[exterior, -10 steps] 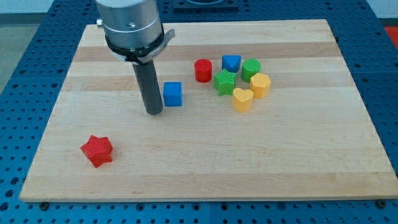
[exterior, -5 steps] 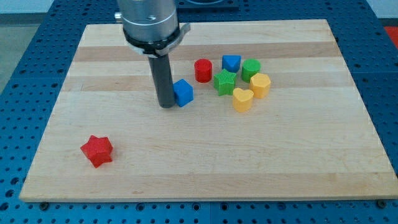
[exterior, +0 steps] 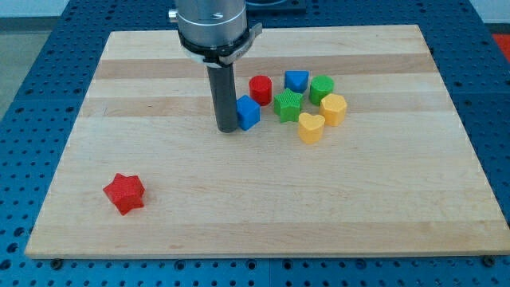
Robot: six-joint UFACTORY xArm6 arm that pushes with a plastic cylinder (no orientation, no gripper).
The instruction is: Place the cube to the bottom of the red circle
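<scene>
The blue cube (exterior: 249, 112) sits on the wooden board (exterior: 263, 199), just below and slightly left of the red circle block (exterior: 260, 89). My tip (exterior: 226, 128) rests on the board touching the cube's left side. The cube is turned at an angle. No gap shows between the cube and the red circle.
To the right of the red circle cluster a blue block (exterior: 296, 80), a green round block (exterior: 322, 88), a green star-like block (exterior: 288, 104), and two yellow blocks (exterior: 333, 108) (exterior: 311, 127). A red star block (exterior: 124, 193) lies at the lower left.
My tip has moved to the view's right, pushing the blue cube rightward until it lies just under the red circle. The cube has rotated slightly.
</scene>
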